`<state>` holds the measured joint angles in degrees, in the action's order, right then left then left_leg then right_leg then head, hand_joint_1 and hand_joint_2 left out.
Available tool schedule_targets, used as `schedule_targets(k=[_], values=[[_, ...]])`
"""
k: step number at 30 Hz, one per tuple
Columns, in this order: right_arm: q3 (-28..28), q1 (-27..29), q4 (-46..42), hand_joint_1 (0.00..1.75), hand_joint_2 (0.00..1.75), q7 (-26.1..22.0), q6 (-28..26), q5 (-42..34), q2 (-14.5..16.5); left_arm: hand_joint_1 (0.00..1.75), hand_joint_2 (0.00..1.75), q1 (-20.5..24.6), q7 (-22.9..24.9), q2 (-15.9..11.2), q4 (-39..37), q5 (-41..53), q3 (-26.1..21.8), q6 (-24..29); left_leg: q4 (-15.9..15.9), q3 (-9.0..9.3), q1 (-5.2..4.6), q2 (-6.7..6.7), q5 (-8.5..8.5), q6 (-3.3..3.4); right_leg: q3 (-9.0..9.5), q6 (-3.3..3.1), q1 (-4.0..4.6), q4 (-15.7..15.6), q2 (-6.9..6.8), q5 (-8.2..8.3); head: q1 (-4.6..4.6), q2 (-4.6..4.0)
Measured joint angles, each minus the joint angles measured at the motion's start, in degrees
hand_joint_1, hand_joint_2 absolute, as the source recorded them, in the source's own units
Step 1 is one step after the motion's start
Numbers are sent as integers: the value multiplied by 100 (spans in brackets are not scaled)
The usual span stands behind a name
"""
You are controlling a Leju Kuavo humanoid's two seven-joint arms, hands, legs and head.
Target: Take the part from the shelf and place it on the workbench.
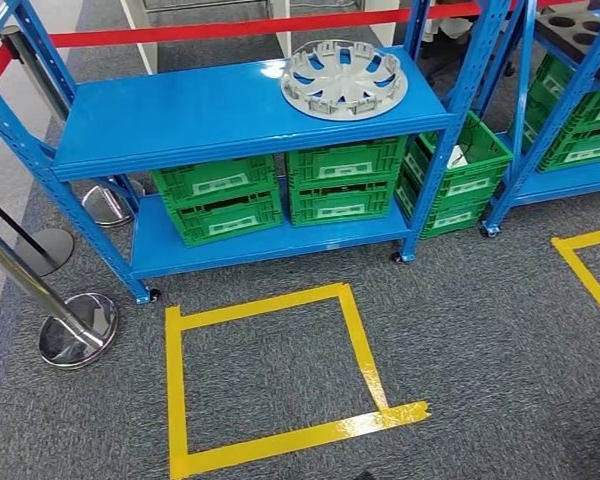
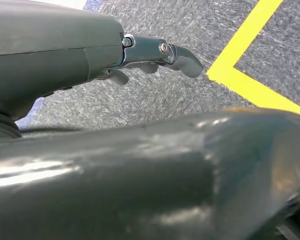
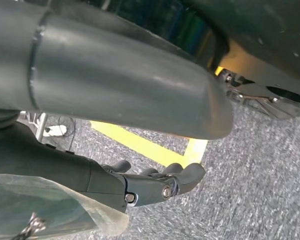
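Note:
The part is a round grey wheel cover [image 1: 344,78] with spoke cut-outs, lying flat on the right end of the blue shelf's top board [image 1: 184,110] in the head view. In the left wrist view my left hand [image 2: 156,57] hangs above grey carpet, fingers stretched out and holding nothing. My right hand [image 3: 156,182] in the right wrist view also hangs over the carpet, fingers loosely extended and empty. Both hands are far from the wheel cover.
Green crates [image 1: 214,198] fill the lower shelf board, with more crates [image 1: 463,170] to the right. A yellow tape square [image 1: 267,380] marks the carpet before the shelf. Chrome stanchion bases [image 1: 78,328] stand left. A second blue rack [image 1: 576,120] stands at the right.

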<state>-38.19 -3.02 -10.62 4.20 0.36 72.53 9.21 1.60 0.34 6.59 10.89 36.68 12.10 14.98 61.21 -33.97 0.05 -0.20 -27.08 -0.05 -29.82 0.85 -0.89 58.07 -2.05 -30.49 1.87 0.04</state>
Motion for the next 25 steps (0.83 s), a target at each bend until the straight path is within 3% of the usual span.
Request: schedule_targets(k=[1, 5, 7, 9, 10, 11, 13, 15, 16, 19, 21, 24, 25], values=[[-2, -3, 0, 0, 0, -5, -10, -21, 1, 0, 0, 0, -5, -1, -1, -8, -4, -2, -162, 72, -14, 16, 6, 25, -9, 27, 8, 2, -6, -5, 4, 0], [-9, -16, -2, 0, 0, -34, -24, -40, 1, 0, 0, -28, -14, 2, -2, -41, -29, -8, -306, 127, 7, 11, -13, 120, -34, 153, 11, 40, 33, -70, 15, 0], [-10, -16, -2, 0, 0, -44, -27, -47, -1, 0, 0, -13, -19, 9, -2, -48, -45, -10, -355, 159, 30, 5, -13, 193, -288, 192, 7, 522, 126, -321, 44, 0], [-10, -6, -2, 0, 0, -51, -27, -55, -1, 0, 0, -7, -23, 16, -3, -49, -60, -22, -356, 168, 21, -1, -44, 236, -727, 217, 6, 1300, 175, -592, 58, 0], [-10, 4, -2, 0, 0, -51, -27, -56, -1, 0, 0, -12, -24, 19, -3, -49, -64, -28, -354, 183, 15, -7, -59, 241, -889, 225, 6, 1545, 183, -613, 56, 0], [-11, 14, -2, 0, 0, -51, -28, -57, -1, 0, 0, -17, -24, 19, -4, -49, -68, -31, -353, 205, 12, -17, -75, 239, -946, 227, 6, 1575, 184, -522, 56, 0], [-13, 22, -2, 0, 0, -51, -33, -59, -5, 0, 0, -22, -25, 21, -4, -49, -71, -32, -350, 280, 12, -42, -122, 215, -715, 208, 6, 973, 186, -69, 58, 0], [-14, 13, -2, 0, 0, -53, -36, -65, -11, 0, 0, -16, -30, 24, -4, -48, -73, -33, -334, 336, -6, -59, -185, 163, -365, 166, 16, 258, 200, 192, 56, 0], [-14, 7, -2, 0, 0, -57, -32, -68, -11, 0, 0, -12, -34, 24, -4, -46, -73, -36, -327, 345, -14, -63, -208, 134, -261, 138, 23, 75, 207, 200, 49, 0], [-16, 14, -2, 0, 0, -61, -20, -76, -11, 0, 0, -6, -48, 22, -4, -34, -75, -40, -315, 365, -10, -64, -252, 51, -168, 45, 27, -9, 209, 122, 31, 0], [-20, 18, -2, 0, 0, -60, -17, -78, -11, 0, 0, -3, -53, 20, -4, -31, -76, -39, -86, 283, 0, -52, -370, -11, -96, -19, 5, -46, 196, 96, 7, 0], [-22, 20, -2, 0, 0, -61, -11, -77, -11, 0, 0, -8, -54, 19, -4, -31, -76, -38, 1010, -310, 25, -38, -756, -88, 40, -71, -4, -64, 174, -10, -25, 0], [-22, 22, -2, 0, 0, -61, -10, -77, -11, 0, 0, -12, -54, 19, -4, -31, -76, -38, 1233, -440, 29, -38, -823, -97, 63, -72, -4, -63, 172, -32, -26, 0]])
